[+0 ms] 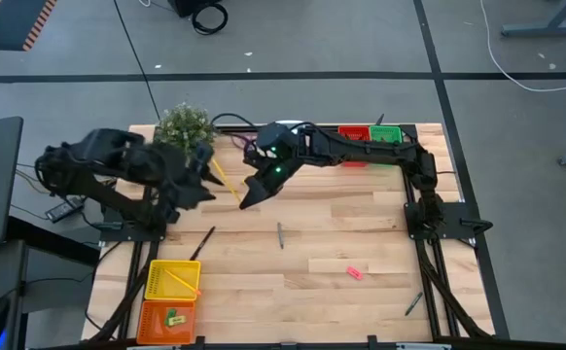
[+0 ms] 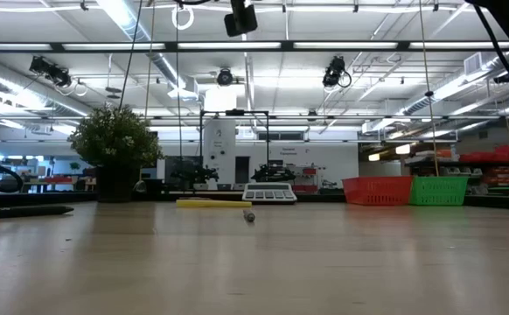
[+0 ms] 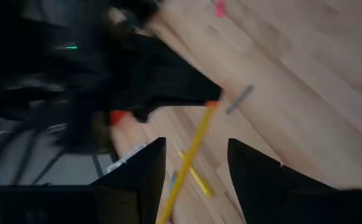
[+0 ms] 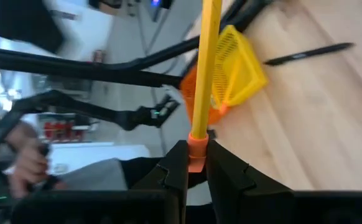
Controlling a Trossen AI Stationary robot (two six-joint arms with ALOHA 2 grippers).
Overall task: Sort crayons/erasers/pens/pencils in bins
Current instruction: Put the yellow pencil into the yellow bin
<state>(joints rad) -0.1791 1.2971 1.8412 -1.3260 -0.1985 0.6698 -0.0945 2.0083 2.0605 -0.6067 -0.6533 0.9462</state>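
A long orange-yellow pencil (image 1: 227,181) hangs over the table's far left, near the potted plant (image 1: 186,126). My right gripper (image 1: 248,198) is shut on the pencil's orange-capped end (image 4: 196,149). My left gripper (image 3: 196,142) stands open at the pencil's other end. The shaft (image 3: 182,174) runs between its two fingers, and I see no touch. A pink eraser (image 1: 354,272), a grey crayon (image 1: 280,234) and a dark pen (image 1: 202,243) lie flat on the table. The yellow bin (image 1: 173,280) and orange bin (image 1: 166,316) stand near left. The red bin (image 1: 353,136) and green bin (image 1: 385,134) stand far right. My right gripper pinches the pencil's orange-capped end (image 4: 197,155) between its two fingertips. The pencil sticks out ahead of the fingers, roughly in line with them, toward the left arm. It is lifted clear of the table.
A bright yellow pen (image 2: 212,203) lies on the table below the pencil, near a grey calculator (image 2: 269,194). Another dark pen (image 1: 414,303) lies near the right edge. The middle of the wooden table (image 1: 361,224) holds only the few loose pieces.
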